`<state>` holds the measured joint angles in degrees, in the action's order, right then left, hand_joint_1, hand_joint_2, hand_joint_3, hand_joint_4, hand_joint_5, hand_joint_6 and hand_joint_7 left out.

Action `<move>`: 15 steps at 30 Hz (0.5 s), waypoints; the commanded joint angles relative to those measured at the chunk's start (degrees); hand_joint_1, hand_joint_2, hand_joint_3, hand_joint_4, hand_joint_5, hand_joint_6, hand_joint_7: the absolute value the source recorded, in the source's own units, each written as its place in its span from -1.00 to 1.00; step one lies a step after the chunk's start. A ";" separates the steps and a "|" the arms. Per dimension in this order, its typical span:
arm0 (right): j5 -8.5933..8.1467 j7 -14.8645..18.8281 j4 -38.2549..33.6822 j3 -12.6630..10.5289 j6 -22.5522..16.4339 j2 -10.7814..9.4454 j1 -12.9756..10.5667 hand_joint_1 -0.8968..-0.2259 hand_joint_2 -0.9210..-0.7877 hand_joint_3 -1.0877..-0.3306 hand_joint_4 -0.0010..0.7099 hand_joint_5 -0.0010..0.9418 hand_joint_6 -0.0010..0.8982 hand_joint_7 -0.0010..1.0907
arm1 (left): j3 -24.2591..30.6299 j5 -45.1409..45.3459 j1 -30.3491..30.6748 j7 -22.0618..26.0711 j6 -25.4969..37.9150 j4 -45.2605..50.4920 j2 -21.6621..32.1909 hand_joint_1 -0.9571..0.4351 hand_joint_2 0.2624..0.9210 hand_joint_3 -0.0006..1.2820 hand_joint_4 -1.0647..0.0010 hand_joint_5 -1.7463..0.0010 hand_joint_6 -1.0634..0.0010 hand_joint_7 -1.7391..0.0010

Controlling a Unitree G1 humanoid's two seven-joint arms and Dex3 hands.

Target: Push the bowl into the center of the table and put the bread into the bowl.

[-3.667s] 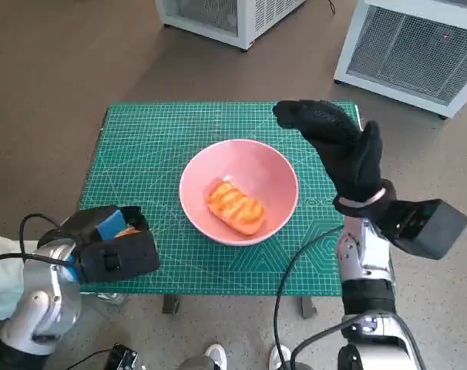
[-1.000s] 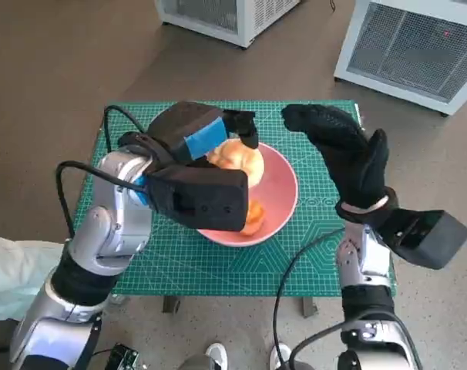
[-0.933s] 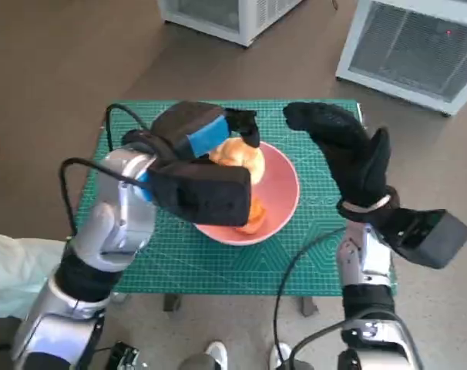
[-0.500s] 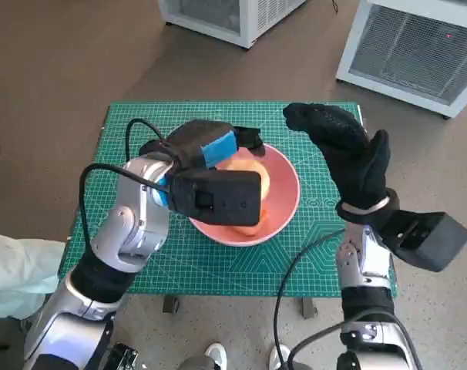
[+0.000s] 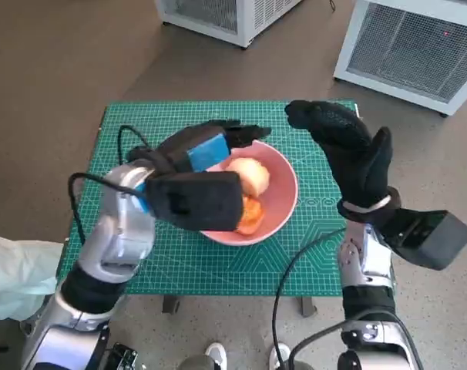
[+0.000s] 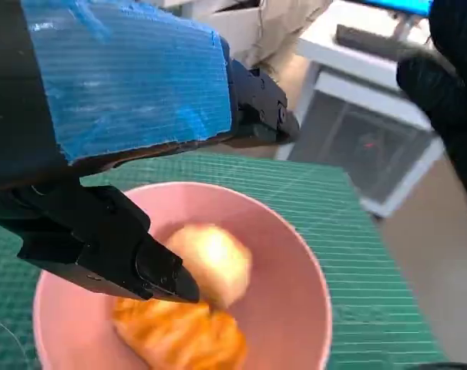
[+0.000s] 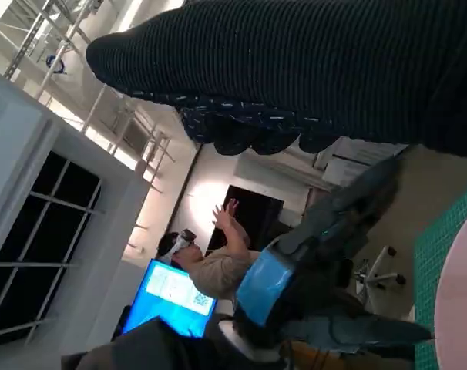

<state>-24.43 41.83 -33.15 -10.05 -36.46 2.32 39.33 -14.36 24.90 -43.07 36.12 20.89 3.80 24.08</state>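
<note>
Head view | left hand (image 5: 206, 146) spread above bowl (image 5: 283, 179) | right hand (image 5: 349, 150) raised, open

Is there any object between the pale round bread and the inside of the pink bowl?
Nothing visible blocks it. The pale round bread already lies inside the pink bowl, resting against an orange striped bread. The left robot hand hovers open above it.
</note>
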 commanded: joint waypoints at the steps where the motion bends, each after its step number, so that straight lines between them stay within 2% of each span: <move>1: 0.65 -0.63 0.26 0.28 0.74 0.46 -0.59 -0.44 -1.00 -0.02 -0.45 -0.99 -1.00 0.10 | 6.03 -6.29 2.72 -0.99 -3.49 2.42 0.81 0.12 0.64 -0.96 1.00 1.00 0.67 1.00; 6: 0.90 -1.10 1.17 0.55 1.02 0.66 -0.61 -0.45 -1.00 -0.03 -0.46 -0.99 -1.00 0.10 | 12.73 -13.85 6.04 -3.78 -7.61 3.30 -0.70 0.06 0.69 -0.96 0.94 0.98 0.69 1.00; 11: 1.30 -1.95 2.65 0.84 1.71 0.92 -0.48 -0.45 -1.00 -0.03 -0.48 -1.00 -1.00 0.09 | 19.93 -24.43 10.31 -7.69 -16.45 2.14 -5.36 -0.03 0.79 -0.94 0.87 0.97 0.67 0.99; 15: 1.62 -3.04 4.16 1.15 2.64 1.26 -0.20 -0.44 -1.00 -0.04 -0.49 -1.00 -1.00 0.09 | 23.10 -30.18 12.74 -10.68 -24.57 0.21 -9.29 -0.15 0.91 -0.92 0.81 0.96 0.61 0.97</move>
<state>-23.74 39.82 -30.00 -9.28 -35.14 3.19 39.39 6.23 -1.07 -32.40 27.66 2.42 5.47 17.91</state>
